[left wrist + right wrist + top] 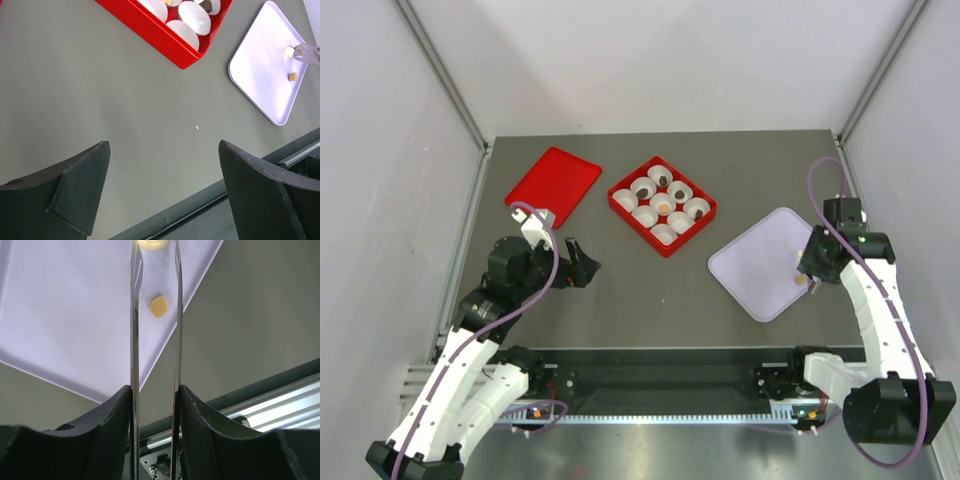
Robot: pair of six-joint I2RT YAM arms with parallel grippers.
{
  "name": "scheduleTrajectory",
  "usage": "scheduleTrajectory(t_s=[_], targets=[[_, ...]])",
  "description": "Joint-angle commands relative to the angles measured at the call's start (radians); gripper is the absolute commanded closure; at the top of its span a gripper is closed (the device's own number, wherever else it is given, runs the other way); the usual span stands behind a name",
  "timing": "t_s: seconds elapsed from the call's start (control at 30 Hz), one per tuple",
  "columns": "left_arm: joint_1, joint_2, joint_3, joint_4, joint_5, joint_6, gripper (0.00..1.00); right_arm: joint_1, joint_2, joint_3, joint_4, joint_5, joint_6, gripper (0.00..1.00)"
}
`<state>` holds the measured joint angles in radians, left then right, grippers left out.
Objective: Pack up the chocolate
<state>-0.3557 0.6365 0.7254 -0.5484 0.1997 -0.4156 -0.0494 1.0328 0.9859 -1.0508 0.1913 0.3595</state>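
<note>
A red box (620,196) holds several white paper cups; some hold dark chocolate (660,180) and one holds a tan piece (663,207). Two tan chocolate pieces lie on the lavender tray (760,265), also seen in the left wrist view (293,76). My right gripper (812,268) (155,390) is shut on metal tweezers (134,330) over the tray's right corner. One tan piece (152,242) sits between the tweezer tips; the other (159,306) lies between the blades. My left gripper (582,262) (163,145) is open and empty above bare table, left of the box.
A red lid (553,185) lies flat at the back left. The table's front edge and a metal rail (660,415) run along the near side. Grey walls close in both sides.
</note>
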Motion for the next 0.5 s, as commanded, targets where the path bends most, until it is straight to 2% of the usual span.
scheduleTrajectory(t_s=[0.0, 0.47], targets=[[-0.005, -0.015, 0.002, 0.041, 0.020, 0.008, 0.05, -0.013, -0.050, -0.013, -0.018, -0.033, 0.007, 0.58], [-0.011, -0.012, 0.000, 0.042, 0.023, 0.008, 0.05, -0.013, -0.089, -0.066, -0.074, -0.055, 0.090, 0.59]])
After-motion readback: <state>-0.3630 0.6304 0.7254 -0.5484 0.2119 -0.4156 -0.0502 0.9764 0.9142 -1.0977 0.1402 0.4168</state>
